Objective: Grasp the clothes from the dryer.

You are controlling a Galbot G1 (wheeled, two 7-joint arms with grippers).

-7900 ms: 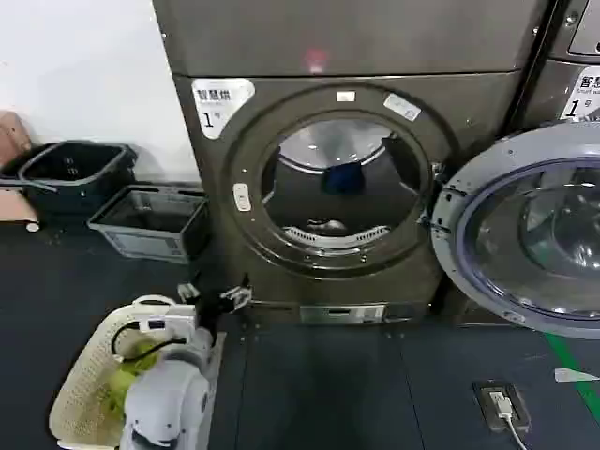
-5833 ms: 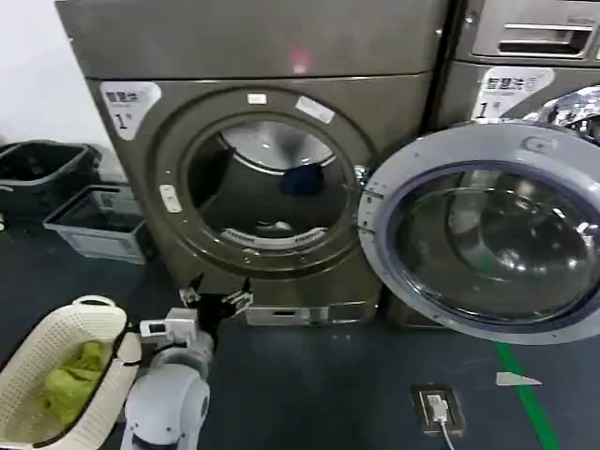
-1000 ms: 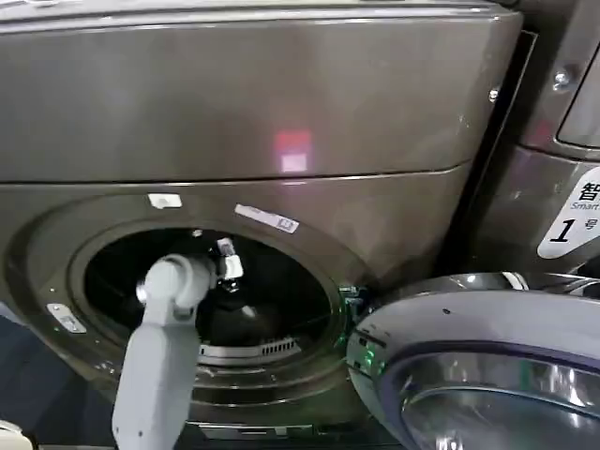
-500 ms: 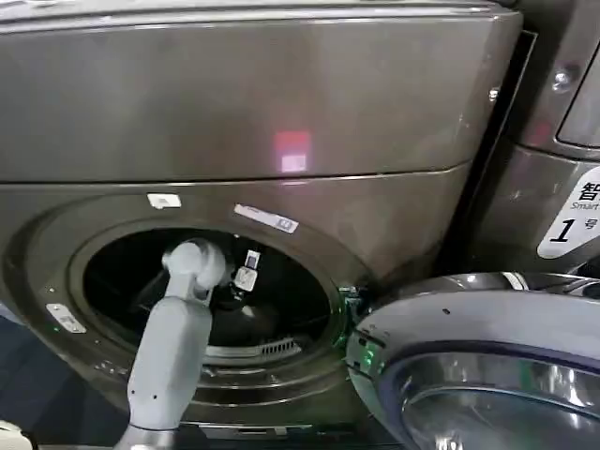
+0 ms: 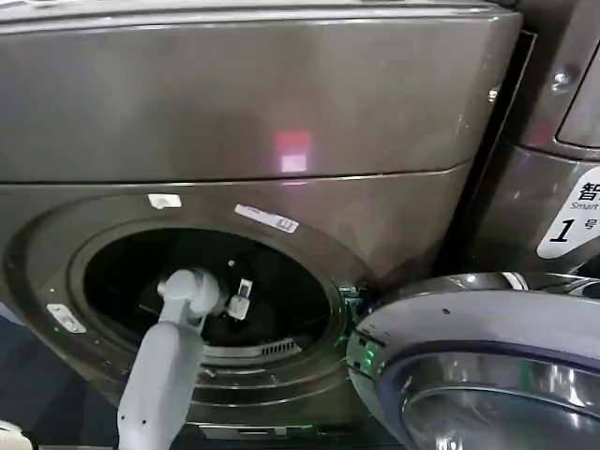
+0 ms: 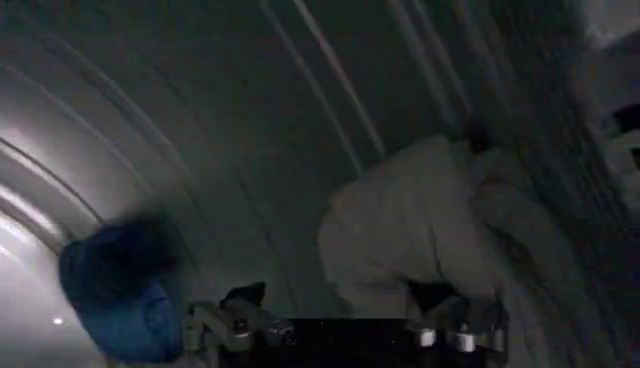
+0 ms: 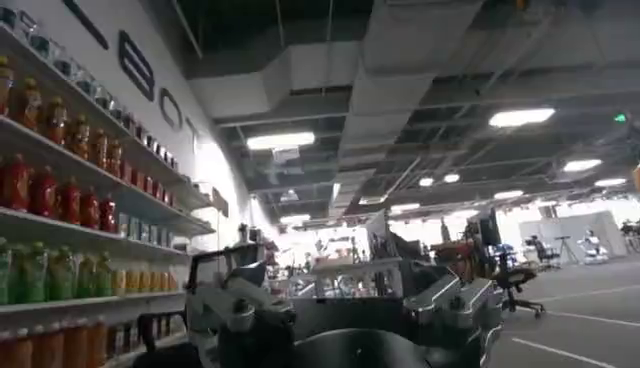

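The dark bronze-grey dryer (image 5: 281, 103) stands with its round porthole open, and my left arm reaches through it into the dark drum. My left gripper (image 5: 239, 302) is low inside the drum. In the left wrist view the left gripper (image 6: 340, 300) is open, its fingers spread wide, with a pale grey-white garment (image 6: 420, 225) lying on the ribbed drum wall just ahead of it. A blue garment (image 6: 120, 295) lies apart, off to one side. My right gripper (image 7: 340, 300) is open, holds nothing and points away into the room.
The dryer's round door (image 5: 469, 347) hangs open at the lower right, close to the porthole. A neighbouring machine (image 5: 562, 187) with a "1" sticker stands to the right. Shelves of bottles (image 7: 60, 200) line the room seen in the right wrist view.
Earlier the robot stood back from the dryer. Over the last second my left wrist rose a little, then dropped lower inside the drum.
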